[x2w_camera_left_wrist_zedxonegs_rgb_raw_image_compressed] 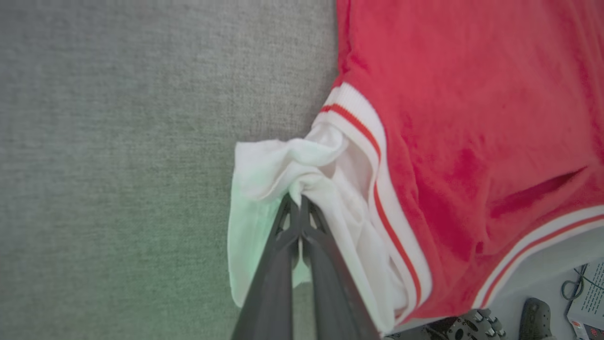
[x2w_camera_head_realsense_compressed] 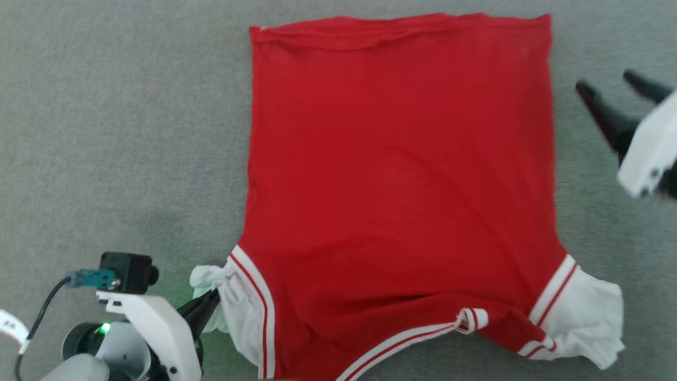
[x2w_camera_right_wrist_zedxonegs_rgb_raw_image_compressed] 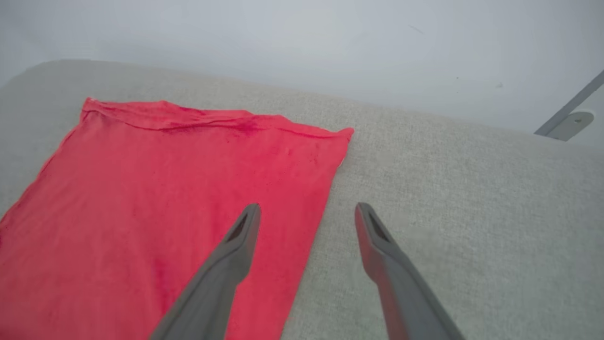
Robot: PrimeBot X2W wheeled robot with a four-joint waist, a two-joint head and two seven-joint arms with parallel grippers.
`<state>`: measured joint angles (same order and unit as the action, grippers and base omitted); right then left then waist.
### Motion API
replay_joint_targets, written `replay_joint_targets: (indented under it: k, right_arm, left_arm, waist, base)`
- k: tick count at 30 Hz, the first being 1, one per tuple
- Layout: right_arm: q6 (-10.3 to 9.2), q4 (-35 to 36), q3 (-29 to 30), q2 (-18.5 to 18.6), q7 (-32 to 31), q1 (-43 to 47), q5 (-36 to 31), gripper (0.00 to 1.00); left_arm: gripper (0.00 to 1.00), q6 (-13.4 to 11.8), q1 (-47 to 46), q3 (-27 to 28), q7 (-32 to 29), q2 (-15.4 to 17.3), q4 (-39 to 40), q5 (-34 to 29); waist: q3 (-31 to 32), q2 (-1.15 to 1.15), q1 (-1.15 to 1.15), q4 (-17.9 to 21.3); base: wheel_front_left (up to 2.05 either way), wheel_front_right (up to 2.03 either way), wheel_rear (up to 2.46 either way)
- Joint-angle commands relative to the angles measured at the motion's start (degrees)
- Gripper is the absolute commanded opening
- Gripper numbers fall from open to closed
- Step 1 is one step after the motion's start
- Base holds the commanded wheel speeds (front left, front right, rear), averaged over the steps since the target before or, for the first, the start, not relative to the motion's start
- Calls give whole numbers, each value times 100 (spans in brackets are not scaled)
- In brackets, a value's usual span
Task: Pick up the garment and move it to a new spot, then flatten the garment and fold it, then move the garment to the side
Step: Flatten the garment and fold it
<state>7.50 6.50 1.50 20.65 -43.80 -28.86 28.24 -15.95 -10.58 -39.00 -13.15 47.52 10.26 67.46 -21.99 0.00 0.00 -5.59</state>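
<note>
Two claws, two different states. Your left claw (x2w_camera_head_realsense_compressed: 212, 299) is pinched tight on the white sleeve (x2w_camera_left_wrist_zedxonegs_rgb_raw_image_compressed: 264, 160). Your right claw (x2w_camera_head_realsense_compressed: 605, 80) stands wide apart with nothing in it.

The jersey (x2w_camera_head_realsense_compressed: 402, 174) lies spread, plain red side up, on the grey pad (x2w_camera_head_realsense_compressed: 132, 132), with the hem at 12 o'clock and the shoulders toward 6. The left claw holds its 7 o'clock corner; the right one hangs just off its edge near 2 o'clock.

As I read it, the move to a new spot is done and flattening is nearly there. The body is smooth, but the sleeves bunch at 5 and 7 o'clock, and a crease sits near 6. No fold shows yet, so you have the folding and the shift aside left.
</note>
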Motion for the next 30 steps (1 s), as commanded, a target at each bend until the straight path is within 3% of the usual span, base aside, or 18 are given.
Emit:
replay_joint_targets:
  k: [1, 9, 13, 19, 22, 24, 25, 30]
  right_arm:
    - [-2, -303, -53, 46, 59, -311, -131, 100]
    - [-2, -2506, -224, 153, 352, -2015, -565, 100]
    - [-2, -3591, -107, 114, 144, -2583, -854, 100]
    - [-1, -4901, 110, -110, -725, -2903, -1017, 100]
    - [0, -5418, -61, -200, -1446, -2763, -1018, 100]
    - [7, -5609, -89, -214, -1732, -2678, -902, 14]
    - [6, -5688, -85, -195, -1855, -2636, -892, 0]
    - [0, -5346, -362, -42, -1434, -2514, -723, 0]
  left_arm:
    - [0, 63, -134, -33, -35, -52, -33, -69]
    - [0, 303, -601, -198, -133, -396, -249, -220]
    - [0, 418, -773, -258, -148, -571, -429, -255]
    - [0, 611, -967, -362, -166, -803, -716, -243]
    - [0, 675, -1012, -384, -156, -893, -843, -199]
    - [0, 705, -1028, -394, -148, -921, -915, -190]
    - [0, 722, -1039, -393, -138, -939, -957, -190]
    - [0, 779, -989, -342, -76, -927, -1118, -119]
  waist:
    - [-198, 0, 0, -198]
    - [-608, 0, 0, -638]
    - [-775, 0, 0, -832]
    - [-913, 0, 0, -1045]
    - [-919, 0, 0, -1105]
    - [-912, 0, 0, -1124]
    - [-905, 0, 0, -1130]
    - [-731, 0, 0, -1016]
  base:
    - [0, 0, 0]
    - [0, 0, 0]
    - [0, 0, 0]
    - [0, 0, 0]
    - [0, 0, 0]
    - [0, 0, 0]
    - [0, 0, 0]
    - [0, 0, 0]
